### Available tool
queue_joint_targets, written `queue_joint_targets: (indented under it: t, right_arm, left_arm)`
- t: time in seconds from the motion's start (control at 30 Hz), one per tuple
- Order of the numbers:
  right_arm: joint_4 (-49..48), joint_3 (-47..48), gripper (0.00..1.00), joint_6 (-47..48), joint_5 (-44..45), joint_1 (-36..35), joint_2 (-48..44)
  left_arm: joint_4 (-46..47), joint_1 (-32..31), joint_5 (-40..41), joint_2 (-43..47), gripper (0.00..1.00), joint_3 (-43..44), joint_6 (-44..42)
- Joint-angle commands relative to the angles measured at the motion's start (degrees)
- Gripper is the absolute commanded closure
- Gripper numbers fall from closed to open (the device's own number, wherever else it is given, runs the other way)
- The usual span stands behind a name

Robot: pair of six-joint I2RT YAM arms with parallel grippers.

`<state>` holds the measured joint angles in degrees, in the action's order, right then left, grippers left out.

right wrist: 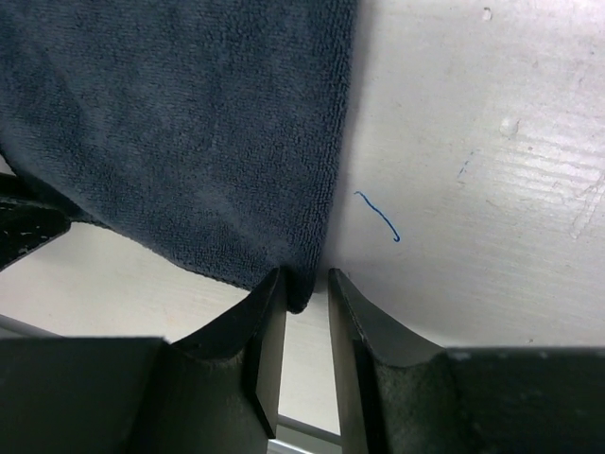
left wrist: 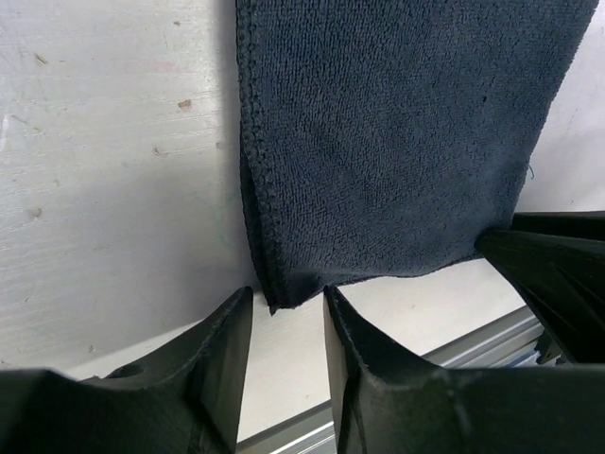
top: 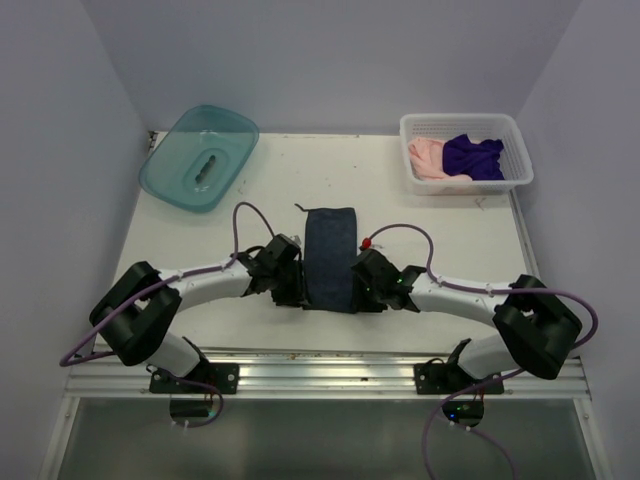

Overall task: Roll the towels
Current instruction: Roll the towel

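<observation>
A dark slate-blue towel [top: 330,255] lies flat on the table between my two grippers, long side running away from me. My left gripper [top: 291,292] stands open at its near left corner; in the left wrist view that corner [left wrist: 276,298] points into the gap of the open left gripper [left wrist: 288,305]. My right gripper [top: 362,292] is open at the near right corner, and the towel's tip [right wrist: 301,295] hangs between the fingers of the right gripper [right wrist: 305,279], brushing the left finger. A purple towel [top: 472,155] and a pale pink towel [top: 425,158] lie bunched in the basket.
A white mesh basket [top: 460,121] stands at the back right. A teal plastic tub [top: 160,180] with a small dark object inside sits at the back left. A metal rail [top: 330,365] runs along the near table edge. A blue pen mark [right wrist: 380,216] is on the tabletop.
</observation>
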<state>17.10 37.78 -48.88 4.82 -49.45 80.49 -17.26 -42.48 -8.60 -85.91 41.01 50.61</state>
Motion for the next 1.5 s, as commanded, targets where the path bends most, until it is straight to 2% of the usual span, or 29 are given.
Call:
queue_joint_targets:
  t: [0.0, 0.2, 0.5, 0.63, 0.67, 0.73, 0.9, 1.33, 1.47]
  right_arm:
    - [-2.0, -0.6, 0.72, -1.9, -0.4, -0.2, -0.1]
    - [-2.6, -1.0, 0.83, -2.4, -0.7, -0.1, 0.5]
    - [-2.2, -1.5, 0.84, -2.6, 0.1, -0.2, -0.7]
    - [-1.7, -2.0, 0.8, -2.8, 0.7, -0.2, -1.6]
    - [-1.7, -2.1, 0.76, -2.9, 1.0, -0.2, -1.8]
    - [-1.8, -2.4, 0.73, -3.1, 0.8, -0.2, -1.9]
    - [-1.5, -2.9, 0.72, -3.2, 0.8, -0.2, -2.5]
    - [-1.8, -3.7, 0.74, -3.9, 0.1, -0.3, -4.1]
    - [-2.2, -3.7, 0.79, -3.7, -0.1, -0.3, -3.8]
  left_arm:
    - [2.0, -0.7, 1.6, -1.5, 0.61, -1.4, 1.2]
    - [2.0, -1.4, 1.4, -2.7, 0.69, -1.7, 2.1]
    - [0.8, -1.6, 2.4, -1.0, 0.78, -2.4, 3.6]
    - [0.1, -1.6, 2.7, 0.6, 0.76, -3.7, 4.1]
    - [0.1, -1.6, 2.8, 0.8, 0.7, -3.9, 4.1]
    - [0.2, -1.6, 3.1, 0.6, 0.64, -4.0, 4.3]
    - [0.9, -1.8, 2.4, -0.3, 0.62, -4.1, 4.5]
    - [1.8, -2.0, 2.4, 0.2, 0.69, -5.4, 5.5]
    - [1.9, -2.1, 2.4, -0.2, 0.72, -4.9, 5.6]
